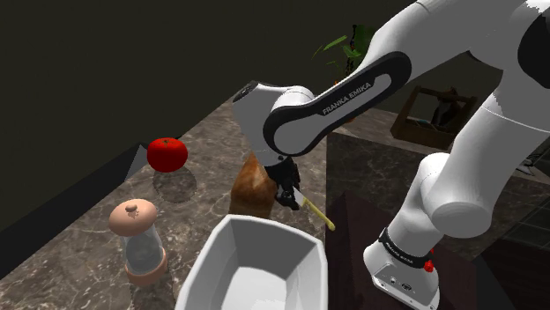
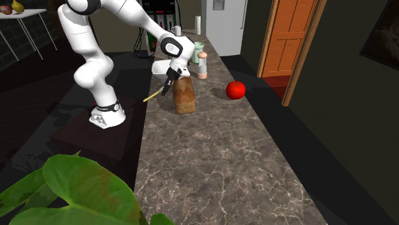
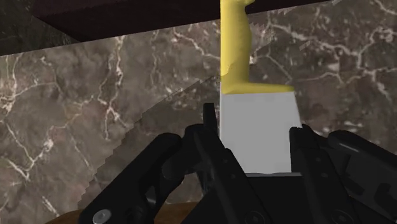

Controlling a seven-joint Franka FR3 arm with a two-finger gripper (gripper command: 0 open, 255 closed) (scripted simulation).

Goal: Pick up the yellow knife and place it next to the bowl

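Black two-finger tool (image 3: 254, 137) clenched on the grey blade of the yellow-handled knife (image 3: 234, 57), held above the dark marbled counter (image 1: 207, 154). Brown loaf (image 1: 250, 192) just beside the tool; white angular bowl (image 1: 264, 229) near.

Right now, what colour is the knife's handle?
The knife has a yellow handle and a pale grey blade; the wrist view shows it best.
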